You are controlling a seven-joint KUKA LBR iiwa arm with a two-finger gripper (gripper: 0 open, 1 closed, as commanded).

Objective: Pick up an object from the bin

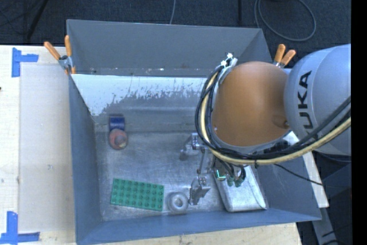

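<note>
jaws low in the lower middle of the grey bin [163, 51], under the orange wrist cover [246, 103] | released or clenched: cannot tell | nearest thing: small grey ring [178, 202], just left of them | green studded plate [136, 194] further left | silver block [245, 198] right

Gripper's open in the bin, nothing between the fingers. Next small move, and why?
Probably nudge the gripper toward the grey ring so the fingers straddle it before closing. The fingers look open with nothing between them. The ring lies right beside the nearer finger, closer than the green plate or the silvery block.
</note>
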